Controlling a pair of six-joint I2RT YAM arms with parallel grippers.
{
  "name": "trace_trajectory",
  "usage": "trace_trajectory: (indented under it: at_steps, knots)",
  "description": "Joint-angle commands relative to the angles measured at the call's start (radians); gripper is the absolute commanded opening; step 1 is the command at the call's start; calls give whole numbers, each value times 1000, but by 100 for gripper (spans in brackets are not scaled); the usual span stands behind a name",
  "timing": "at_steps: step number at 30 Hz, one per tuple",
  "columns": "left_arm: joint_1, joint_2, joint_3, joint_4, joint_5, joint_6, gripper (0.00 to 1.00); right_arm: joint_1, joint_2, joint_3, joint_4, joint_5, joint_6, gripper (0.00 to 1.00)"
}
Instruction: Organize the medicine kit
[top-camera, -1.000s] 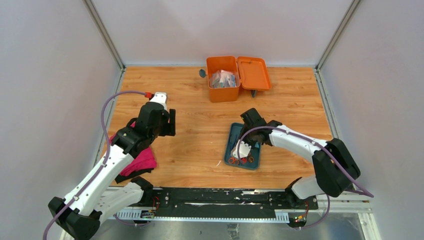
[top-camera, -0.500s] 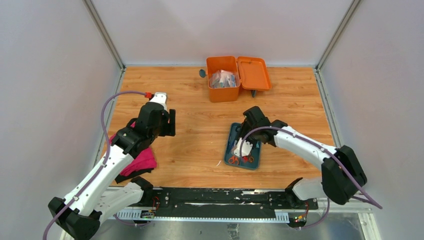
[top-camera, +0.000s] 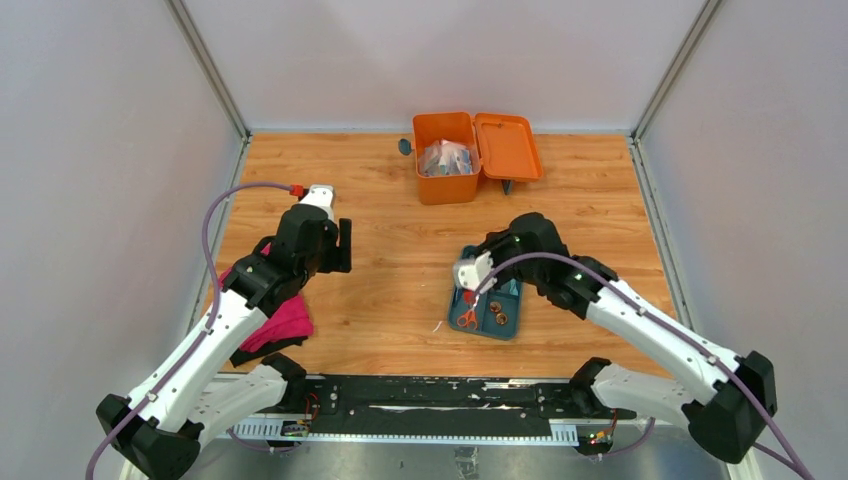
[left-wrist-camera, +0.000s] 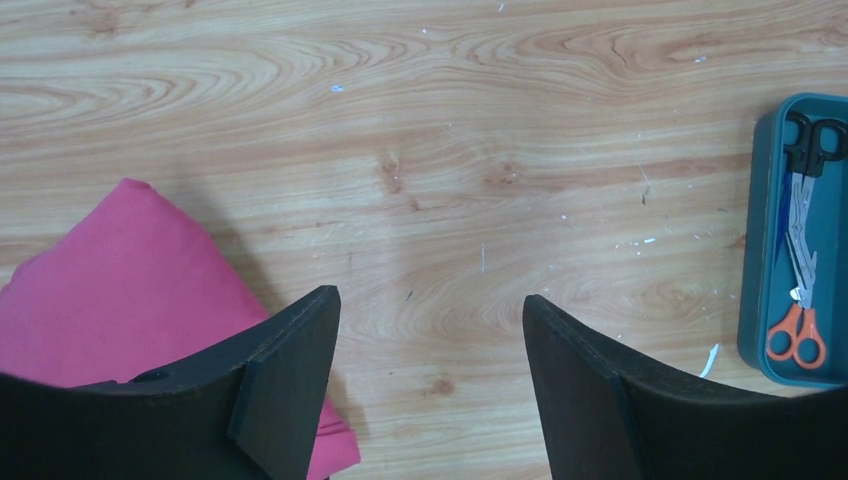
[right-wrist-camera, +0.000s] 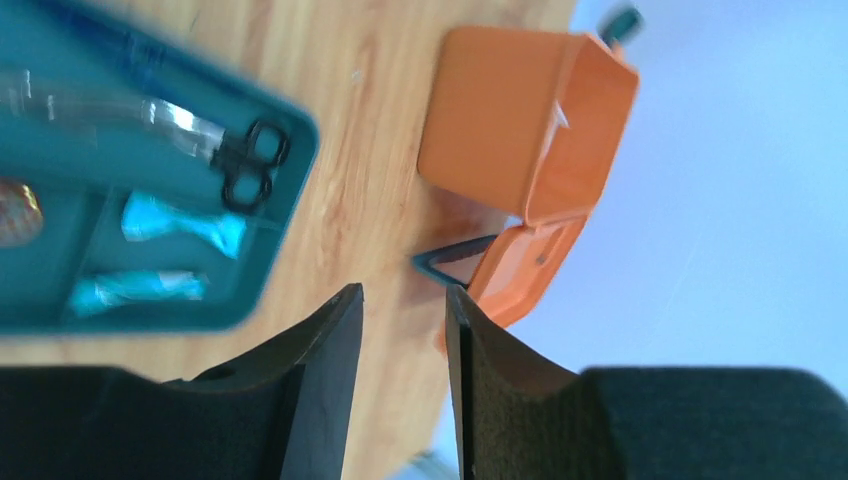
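Right gripper (right-wrist-camera: 402, 292) hangs over the teal tray (right-wrist-camera: 150, 320); medicine kit (top-camera: 445, 185) lies well beyond.

Jaws spread wide on left gripper (left-wrist-camera: 430, 385), narrowly parted on right gripper (right-wrist-camera: 403, 380) — right arm (top-camera: 640, 320) outstretched

Medicine kit (top-camera: 447, 188): orange, box and lid alike. Tray (left-wrist-camera: 753, 250): teal. Scissors (left-wrist-camera: 797, 335): orange handles. Second scissors (right-wrist-camera: 250, 165): black handles. Cloth (left-wrist-camera: 120, 290): magenta pink. Table (left-wrist-camera: 420, 130): light brown wood grain.

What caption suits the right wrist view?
Right gripper, jaws slightly apart and empty, near the teal tray holding black-handled scissors, open orange medicine kit beyond.
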Motion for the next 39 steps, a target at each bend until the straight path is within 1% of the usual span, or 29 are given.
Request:
trace_trajectory:
  at_steps: [1, 2, 3, 4, 5, 6, 8, 10, 11, 12, 13, 15, 18, 20, 24, 26, 30, 32, 34, 39]
  knots:
    - [9, -9, -6, -7, 35, -13, 73, 31, -102, 33, 204, 40, 784, 40]
    - [9, -10, -6, -10, 44, -20, 73, 31, -122, 32, 224, 82, 951, 39]
    - [9, -15, -7, -14, 54, -28, 73, 32, -143, 29, 229, 148, 1044, 39]
    - [10, -17, -8, -15, 65, -35, 73, 32, -161, 31, 218, 209, 1201, 40]
    - [9, -21, -11, -17, 73, -44, 73, 33, -176, 39, 188, 272, 1314, 40]
    - [9, -25, -15, -19, 83, -50, 74, 31, -184, 53, 143, 339, 1437, 41]
    - [9, -29, -19, -23, 96, -67, 74, 31, -181, 105, -9, 447, 1667, 44]
    - [10, -27, -22, -28, 107, -88, 74, 27, -157, 164, -170, 472, 1832, 47]
    - [9, -28, -24, -29, 112, -97, 74, 23, -134, 193, -249, 470, 1908, 51]
    - [9, -26, -24, -29, 117, -108, 74, 16, -122, 221, -319, 456, 1968, 53]
    - [9, -22, -25, -28, 127, -123, 75, 3, -91, 248, -398, 431, 2029, 57]
    - [9, -15, -26, -25, 143, -143, 75, -11, -65, 255, -486, 403, 2129, 59]
    - [9, -1, -32, -18, 175, -167, 75, -56, -55, 220, -507, 288, 2182, 60]
    - [8, 10, -37, -18, 187, -178, 75, -73, -52, 206, -510, 259, 2207, 61]
    - [9, 19, -41, -19, 189, -198, 75, -80, -67, 178, -505, 290, 2255, 61]
    - [9, 20, -36, -14, 183, -204, 76, -85, -63, 179, -498, 280, 2261, 62]
    - [8, 70, -4, 59, 209, -212, 77, -85, -50, 190, -496, 257, 2262, 62]
    - [9, 138, 44, 104, 228, -214, 77, -85, -61, 171, -494, 253, 2274, 62]
    - [9, 235, 128, 141, 231, -213, 77, -86, -85, 132, -478, 239, 2289, 62]
    - [9, 526, 380, 218, 195, -215, 76, -85, -169, 32, -436, 197, 2311, 62]
